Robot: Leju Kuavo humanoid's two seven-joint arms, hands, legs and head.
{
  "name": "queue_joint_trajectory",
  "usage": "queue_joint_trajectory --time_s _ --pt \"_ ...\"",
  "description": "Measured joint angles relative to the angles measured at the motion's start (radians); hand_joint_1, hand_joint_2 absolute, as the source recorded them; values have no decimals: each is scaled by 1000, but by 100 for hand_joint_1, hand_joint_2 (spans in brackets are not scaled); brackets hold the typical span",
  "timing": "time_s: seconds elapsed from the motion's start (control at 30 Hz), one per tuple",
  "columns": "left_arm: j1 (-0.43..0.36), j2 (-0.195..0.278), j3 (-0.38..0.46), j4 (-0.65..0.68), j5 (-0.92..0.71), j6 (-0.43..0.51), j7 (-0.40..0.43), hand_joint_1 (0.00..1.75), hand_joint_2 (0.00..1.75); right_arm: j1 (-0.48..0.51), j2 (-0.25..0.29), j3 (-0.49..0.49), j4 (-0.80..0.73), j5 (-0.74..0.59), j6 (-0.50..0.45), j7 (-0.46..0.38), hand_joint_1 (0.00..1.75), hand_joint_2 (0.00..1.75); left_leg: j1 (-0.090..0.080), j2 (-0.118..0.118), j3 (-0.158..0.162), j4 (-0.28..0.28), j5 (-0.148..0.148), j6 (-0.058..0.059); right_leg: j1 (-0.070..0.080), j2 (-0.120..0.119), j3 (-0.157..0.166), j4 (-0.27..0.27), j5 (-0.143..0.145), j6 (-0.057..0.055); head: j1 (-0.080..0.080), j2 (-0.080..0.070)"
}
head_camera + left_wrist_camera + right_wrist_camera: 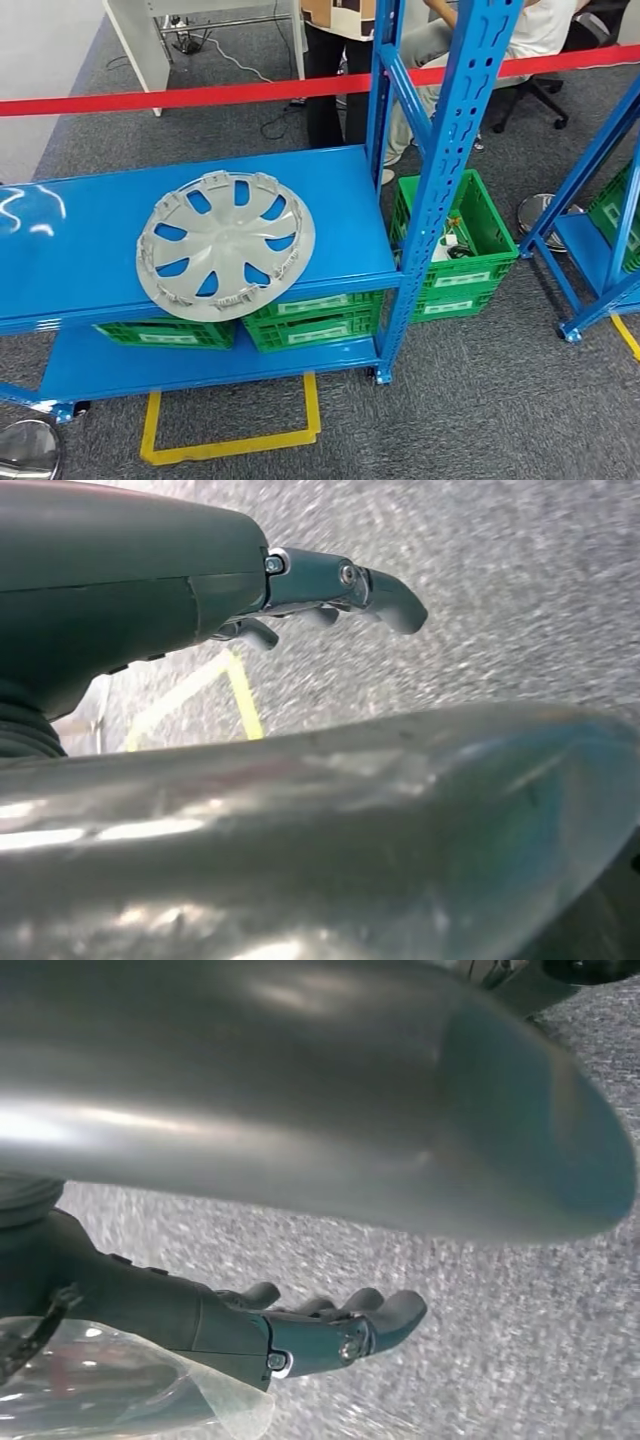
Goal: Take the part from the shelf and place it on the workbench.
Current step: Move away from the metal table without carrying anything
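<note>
The part, a grey plastic wheel cover (225, 243) with curved spokes, lies flat on the upper board of the blue shelf (83, 255), its near rim jutting a little over the front edge. In the left wrist view my left hand (332, 595) hangs over the grey carpet with its fingers stretched out and nothing in them. My right hand (332, 1325) hangs over the carpet in the right wrist view, fingers slightly bent and apart, holding nothing.
Green crates (313, 320) stand on the shelf's lower board and a stack of two green crates (456, 250) stands on the floor to the right. A blue upright (445, 170) rises at the shelf's right end. A red tape (226, 93) runs behind; people stand beyond it. Yellow floor marking (226, 440) lies in front.
</note>
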Motion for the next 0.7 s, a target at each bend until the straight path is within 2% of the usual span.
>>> queue_joint_trajectory --time_s 0.03,0.07,0.1,0.13,0.17,0.2,0.27,0.3,0.33,0.4,0.47,0.5,0.53,0.6,0.63,0.67,0.7 --pt "-2 0 1 0 0 1 -2 0 0 1 1 0 3 -2 1 -2 0 0 0 34 -27 53 -26 -5 1 -15 4 -1 -2 -5 -4 0" --pt "-5 0 2 1 0 3 -4 0 0 2 2 0 6 -4 2 -4 0 0 1 57 -61 119 -54 -8 3 -29 7 -2 -6 -9 -7 0" --pt "-7 0 2 2 -1 5 -6 0 0 3 2 -1 9 -7 4 -6 0 0 2 68 -97 185 -77 -10 5 -43 10 -2 -10 -12 -7 0" --pt "-8 0 2 2 -1 8 -7 0 0 4 3 -1 12 -11 6 -8 0 0 4 72 -122 228 -84 -11 6 -54 13 -2 -13 -13 -7 0" --pt "-7 0 2 3 -2 12 -7 0 0 4 4 -1 13 -15 9 -10 0 0 5 73 -131 240 -73 -10 7 -61 17 -2 -17 -13 -7 0" --pt "-6 0 2 4 -3 16 -7 0 0 3 4 -3 15 -20 13 -12 0 0 5 74 -120 212 -42 -7 7 -67 23 -2 -21 -13 -7 0" --pt "-5 1 2 7 -4 25 -6 0 0 2 6 -10 15 -33 22 -15 0 0 2 76 -63 89 36 7 8 -71 33 -4 -30 -12 -7 0" --pt "-6 1 2 10 -4 29 -5 0 0 1 9 -14 15 -39 25 -17 0 0 -2 79 -35 31 60 15 9 -72 36 -5 -34 -10 -6 0" --pt "-8 2 2 11 -5 32 -5 0 0 0 11 -19 16 -44 28 -19 0 0 -6 81 -17 -6 64 23 9 -73 36 -6 -36 -6 -6 0" --pt "-12 2 2 14 -6 36 -4 0 0 -3 15 -26 18 -51 32 -21 0 0 -11 83 -7 -32 50 32 9 -77 36 -13 -37 3 -7 0" --pt "-11 1 3 15 -8 38 -4 0 0 -4 15 -32 19 -55 34 -22 0 0 -5 81 9 -57 50 37 8 -72 40 -17 -43 13 -7 0" --pt "-11 1 3 16 -9 40 -4 0 0 -4 15 -35 20 -57 35 -22 0 0 -2 80 18 -69 52 39 9 -64 34 2 -57 16 -6 0" --pt "-11 0 3 17 -10 41 -4 0 0 -5 15 -38 20 -59 35 -22 0 0 1 80 26 -79 54 41 9 -53 14 43 -79 17 -4 0" --pt "-16 -2 3 19 -13 44 -4 0 0 -5 15 -42 22 -65 37 -20 0 0 -2 77 31 -82 51 45 10 -39 -62 171 -128 20 -2 0" --pt "-17 -4 3 19 -13 45 -4 0 0 -4 15 -44 23 -68 38 -17 0 0 -3 74 34 -82 49 47 10 -37 -98 221 -135 20 -2 0" --pt "-18 -5 3 19 -14 47 -3 0 0 -2 15 -45 24 -71 38 -15 0 0 -4 72 38 -81 45 46 11 -37 -120 239 -122 21 -2 0" --pt "-18 -6 3 20 -14 49 -3 0 0 -1 15 -47 25 -72 38 -13 0 0 -4 69 44 -81 41 45 11 -37 -122 218 -89 21 -2 0"
